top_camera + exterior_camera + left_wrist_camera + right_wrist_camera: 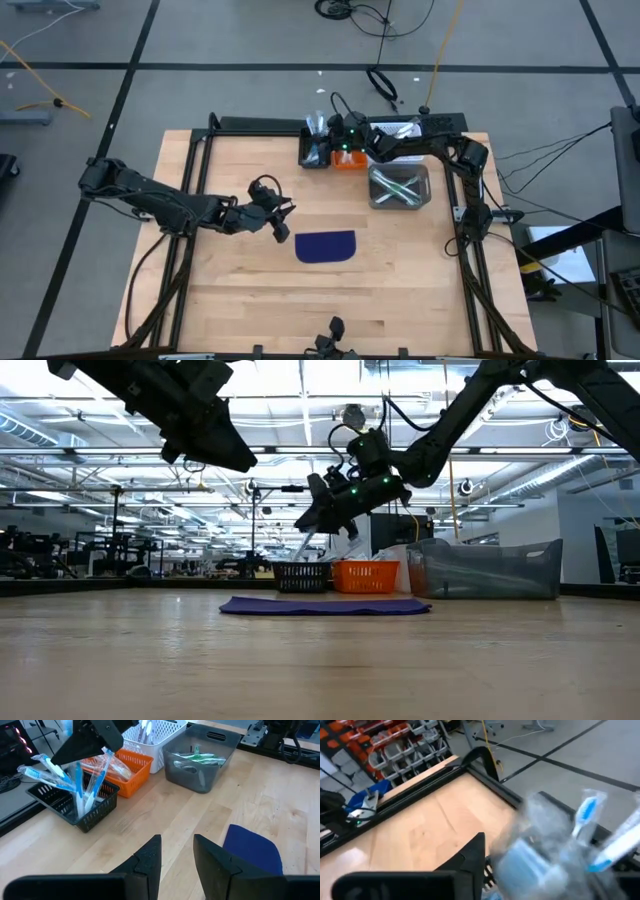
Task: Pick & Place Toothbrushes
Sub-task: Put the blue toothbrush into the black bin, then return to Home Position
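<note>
Light blue toothbrushes (75,785) stand upright in a black mesh basket (87,817) at the table's far edge. My right gripper (100,740) hovers just above that basket (315,150). One wrapped light blue toothbrush (102,770) reaches from the basket up to its tip; whether it is held does not show. In the right wrist view this toothbrush (585,815) is a blur. Green toothbrushes (400,188) lie in a grey bin (425,200). My left gripper (177,840) hangs open over bare table, left of the dark blue mat (327,246).
An orange basket (127,775) with wrapped pieces stands beside the black one, and a white basket (160,742) stands behind it. A black frame (250,124) runs along the table's far and side edges. Bare wood lies around the mat and toward the near edge.
</note>
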Controlling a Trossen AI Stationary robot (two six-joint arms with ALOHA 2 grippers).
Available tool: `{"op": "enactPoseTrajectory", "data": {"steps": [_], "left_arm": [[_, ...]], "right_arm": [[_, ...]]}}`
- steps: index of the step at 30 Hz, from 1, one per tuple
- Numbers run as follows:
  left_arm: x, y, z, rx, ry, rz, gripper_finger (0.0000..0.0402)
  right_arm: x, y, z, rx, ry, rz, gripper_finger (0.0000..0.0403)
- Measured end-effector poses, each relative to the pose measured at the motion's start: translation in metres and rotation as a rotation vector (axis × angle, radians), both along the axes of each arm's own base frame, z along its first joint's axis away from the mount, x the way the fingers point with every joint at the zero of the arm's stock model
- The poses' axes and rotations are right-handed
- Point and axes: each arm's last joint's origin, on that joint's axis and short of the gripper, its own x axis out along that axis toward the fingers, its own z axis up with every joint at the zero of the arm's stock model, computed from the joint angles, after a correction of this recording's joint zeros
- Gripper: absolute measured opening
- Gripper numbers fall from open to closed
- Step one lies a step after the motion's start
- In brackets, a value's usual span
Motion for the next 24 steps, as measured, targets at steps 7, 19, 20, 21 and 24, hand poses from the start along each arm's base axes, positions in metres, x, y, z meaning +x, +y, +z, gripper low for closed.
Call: {"op": "enactPoseTrajectory", "data": {"steps": [7, 19, 20, 21, 24], "left_arm": [[0.000, 0.000, 0.000, 0.001, 0.001, -0.001, 0.0115], [0.000, 0.000, 0.000, 0.001, 0.001, -0.001, 0.0115], [0.000, 0.000, 0.000, 0.001, 0.001, -0.001, 0.0115], [0.000, 0.000, 0.000, 0.001, 0.001, -0.001, 0.0115], [0.000, 0.000, 0.000, 0.002, 0.002, -0.001, 0.0115]], "right_arm": [[0.000, -0.002, 0.002, -0.051, 0.004, -0.045, 0.0123], [-0.010, -0.021, 0.008, -0.098, -0.046, -0.177, 0.0227], [-0.011, -0.022, 0.008, -0.093, -0.050, -0.181, 0.0233], [-0.011, -0.023, 0.008, -0.090, -0.052, -0.183, 0.0237], [-0.011, -0.023, 0.008, -0.087, -0.054, -0.177, 0.0248]]}}
